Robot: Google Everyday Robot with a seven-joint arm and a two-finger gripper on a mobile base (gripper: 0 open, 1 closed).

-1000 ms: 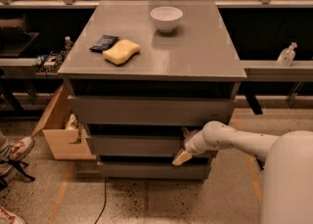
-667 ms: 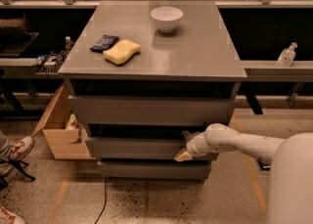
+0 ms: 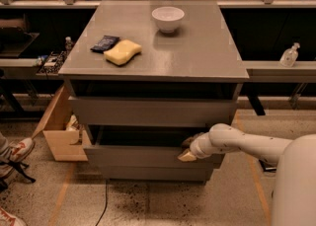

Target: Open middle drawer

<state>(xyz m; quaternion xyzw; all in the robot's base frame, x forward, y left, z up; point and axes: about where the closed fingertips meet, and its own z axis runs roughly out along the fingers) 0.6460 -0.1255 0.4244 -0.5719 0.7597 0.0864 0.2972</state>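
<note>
The grey cabinet (image 3: 158, 47) has three stacked drawer fronts. The middle drawer (image 3: 133, 155) is the second front and stands pulled out a little, with a dark gap above it. My gripper (image 3: 189, 149) is at the top edge of that front, right of centre, with one finger over the edge and one tan fingertip (image 3: 186, 157) on the front face. My white arm (image 3: 247, 146) reaches in from the lower right. The top drawer front (image 3: 153, 111) sits above and the lowest front (image 3: 158, 173) below.
A white bowl (image 3: 168, 18), a yellow sponge (image 3: 122, 52) and a dark packet (image 3: 104, 43) lie on the cabinet top. A cardboard box (image 3: 59, 131) stands at the cabinet's left. A person's shoe (image 3: 15, 153) is at the far left. A bottle (image 3: 289, 55) stands on the right shelf.
The middle drawer front has come out slightly toward me, and my gripper has moved with it; the gap above the front looks a little wider.
</note>
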